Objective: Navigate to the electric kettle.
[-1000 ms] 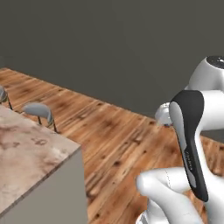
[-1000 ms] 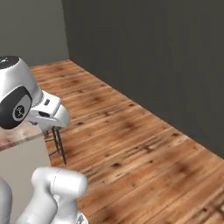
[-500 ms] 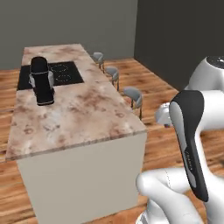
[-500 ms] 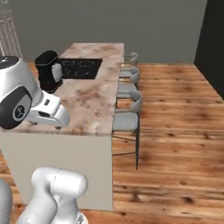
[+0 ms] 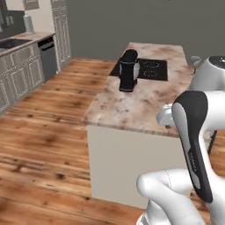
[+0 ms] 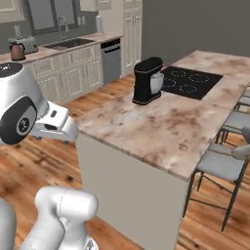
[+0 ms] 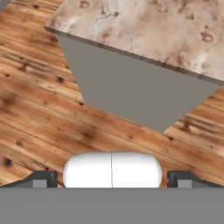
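Facing a marble-topped kitchen island (image 6: 161, 127) with grey sides, the base sits close to its near corner, the wooden floor (image 5: 39, 132) stretching away to the left. On the island stand a tall black stand mixer (image 6: 148, 80) and, just behind it, a flat black cooktop (image 6: 188, 82) set into the stone; grey stools (image 6: 222, 163) line the island's right side. The small copper-brown conical electric kettle (image 6: 17, 51) is well apart from all this, on the far counter along the wall, just beside a silver toaster (image 6: 30, 45) and left of the sink tap (image 6: 62, 27). It is a long way off across open floor, so the navigation seems far from complete; the base would likely need to turn left and drive past the island. The gripper (image 7: 111, 178) looks down at the floor and the island's corner, its two dark finger tips set wide apart with nothing between them, sensibly tucked in and empty for driving.
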